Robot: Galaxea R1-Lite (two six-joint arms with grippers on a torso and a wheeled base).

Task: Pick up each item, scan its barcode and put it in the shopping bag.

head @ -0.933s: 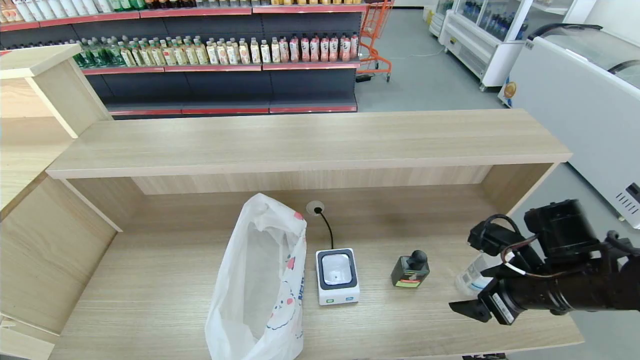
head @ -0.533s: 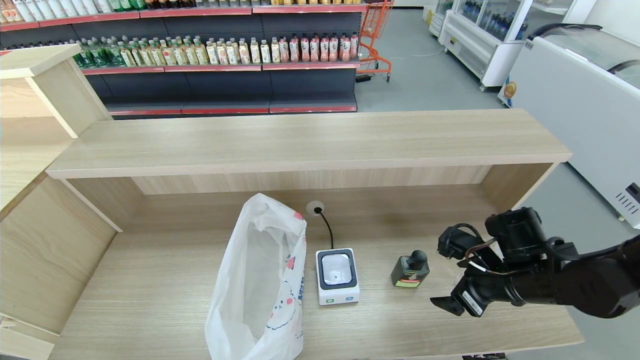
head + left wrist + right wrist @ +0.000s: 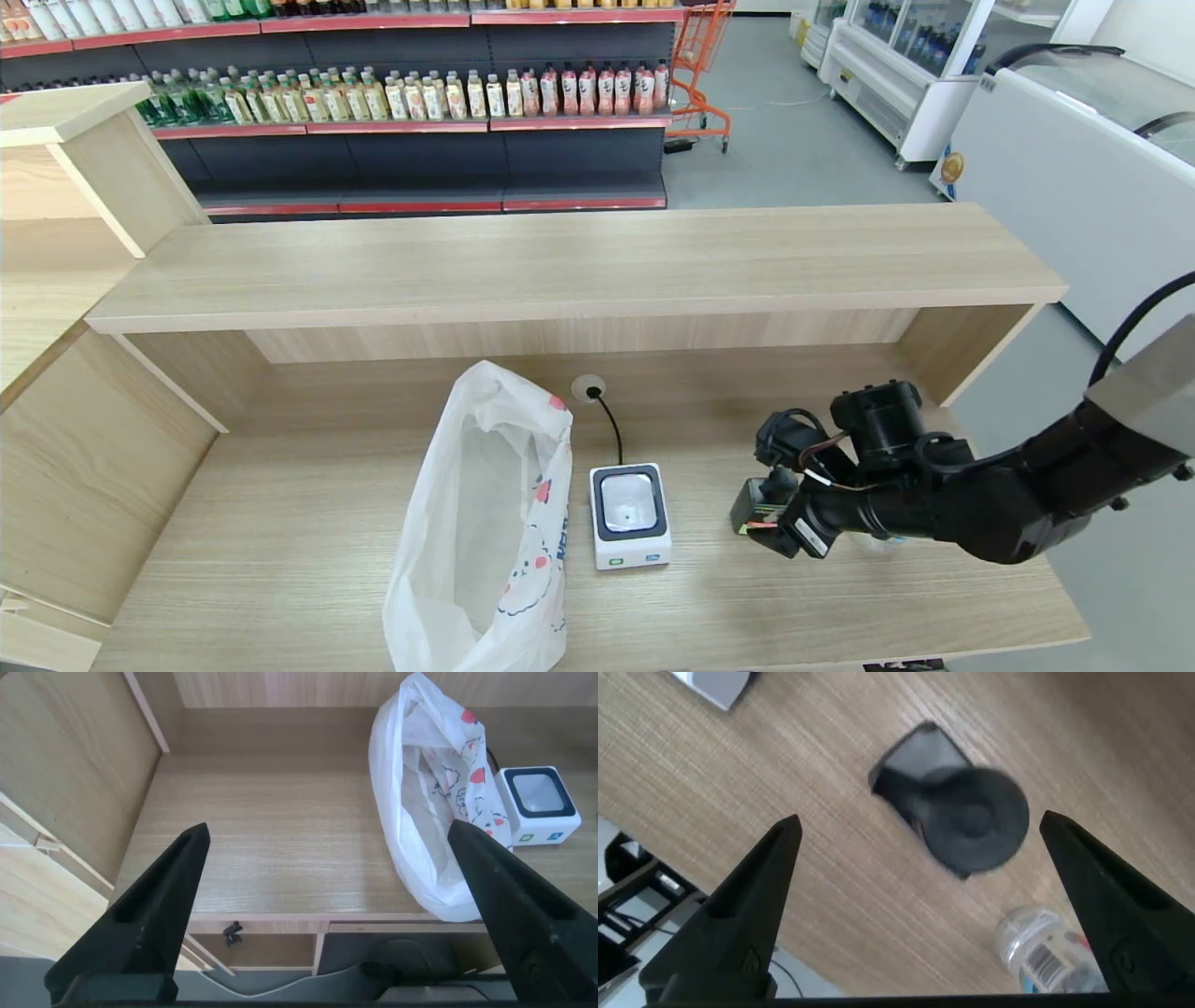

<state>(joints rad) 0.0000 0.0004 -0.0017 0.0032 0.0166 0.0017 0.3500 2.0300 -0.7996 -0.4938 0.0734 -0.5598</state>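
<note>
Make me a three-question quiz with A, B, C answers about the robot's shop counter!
1. Where is the scanner? A on the floor; B between the shopping bag and the dark bottle; C on the drinks shelf.
2. What colour is the shopping bag? A white; B black; C green.
3. The right arm's jaws are: A shut on the bottle; B holding the bag; C open.
Answers: B, the head view shows it between them on the counter; A, it is white plastic with cartoon prints; C, both jaws stand wide apart above the dark bottle.
</note>
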